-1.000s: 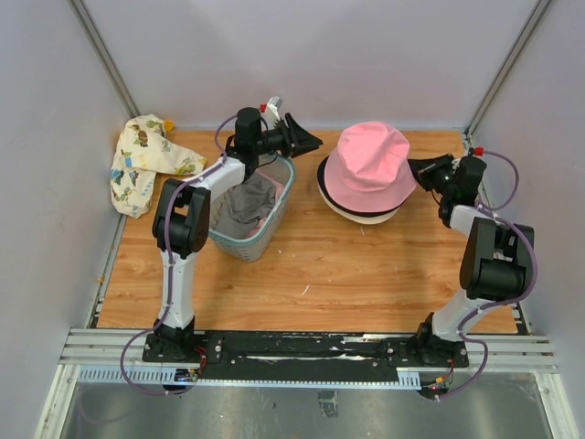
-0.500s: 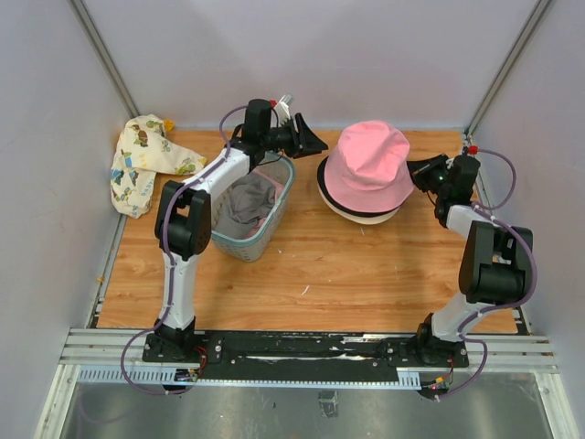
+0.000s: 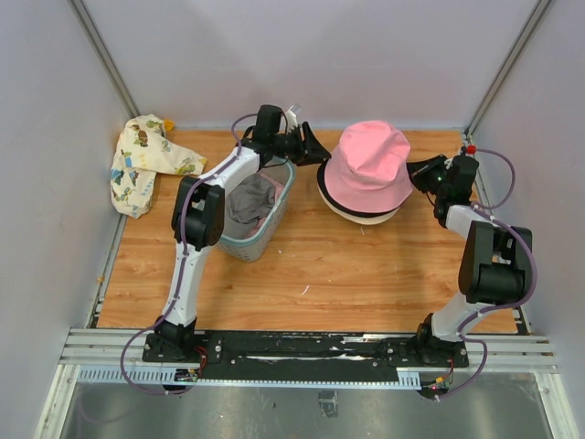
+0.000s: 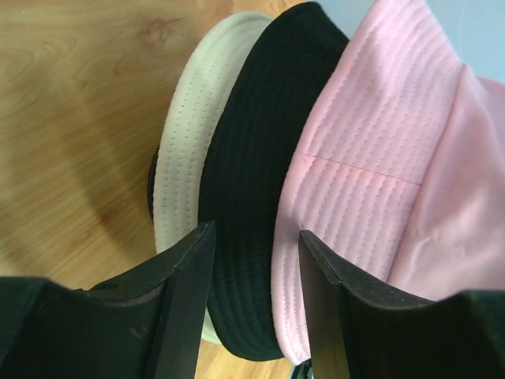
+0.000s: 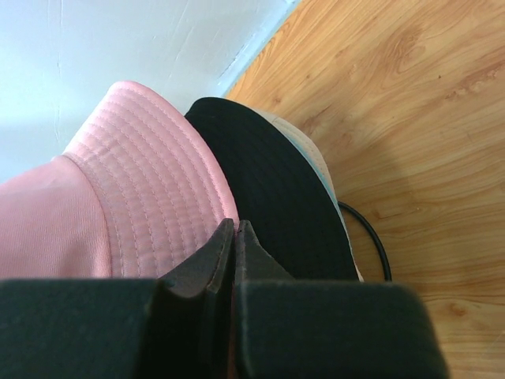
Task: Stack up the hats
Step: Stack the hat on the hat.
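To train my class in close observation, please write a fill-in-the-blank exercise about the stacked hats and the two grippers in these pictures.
1. The topmost hat of the stack is ____ in colour.
2. The brim lying directly beneath that hat's brim is ____.
3. The left gripper has its jaws ____, with nothing between them.
4. The right gripper, at the pink brim's edge, has its jaws ____.

Missing words: pink; black; open; shut.

A soft pink bucket hat [image 3: 369, 165] sits to the right, with a black fabric brim [image 4: 245, 197] and a cream fabric brim [image 4: 189, 134] under it. To the left, a blue-grey plastic mesh basket [image 3: 251, 247] holds a crumpled grey fabric hat [image 3: 249, 203]. At the far left, a cream cloth [image 3: 142, 165] carries cartoon prints. The desk [image 3: 320, 274] is light wood grain.
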Robot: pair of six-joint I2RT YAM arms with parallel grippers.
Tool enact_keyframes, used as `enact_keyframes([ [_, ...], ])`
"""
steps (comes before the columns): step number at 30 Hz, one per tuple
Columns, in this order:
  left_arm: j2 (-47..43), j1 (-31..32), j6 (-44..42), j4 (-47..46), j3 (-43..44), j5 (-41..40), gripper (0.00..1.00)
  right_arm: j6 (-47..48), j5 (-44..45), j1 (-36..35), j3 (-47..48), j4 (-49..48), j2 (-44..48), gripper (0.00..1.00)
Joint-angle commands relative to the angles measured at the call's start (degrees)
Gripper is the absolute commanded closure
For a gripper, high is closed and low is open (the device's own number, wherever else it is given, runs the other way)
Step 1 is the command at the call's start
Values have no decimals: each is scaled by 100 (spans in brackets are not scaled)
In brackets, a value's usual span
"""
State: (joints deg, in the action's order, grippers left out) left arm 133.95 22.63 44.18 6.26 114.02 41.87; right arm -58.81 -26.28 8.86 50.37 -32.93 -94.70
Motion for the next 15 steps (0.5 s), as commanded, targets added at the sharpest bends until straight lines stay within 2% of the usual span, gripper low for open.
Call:
enact_keyframes([
  [1,133,22,172,-71,235,385,48,235,53,-154,-62,232,115,99],
  [10,-32,13,1290,-1828,-568,1017,47,377,80,-174,-35,407,221,99],
  [15,-65,13,1602,-2300,-784,1266,46,387,79,-188,-45,428,254,99],
])
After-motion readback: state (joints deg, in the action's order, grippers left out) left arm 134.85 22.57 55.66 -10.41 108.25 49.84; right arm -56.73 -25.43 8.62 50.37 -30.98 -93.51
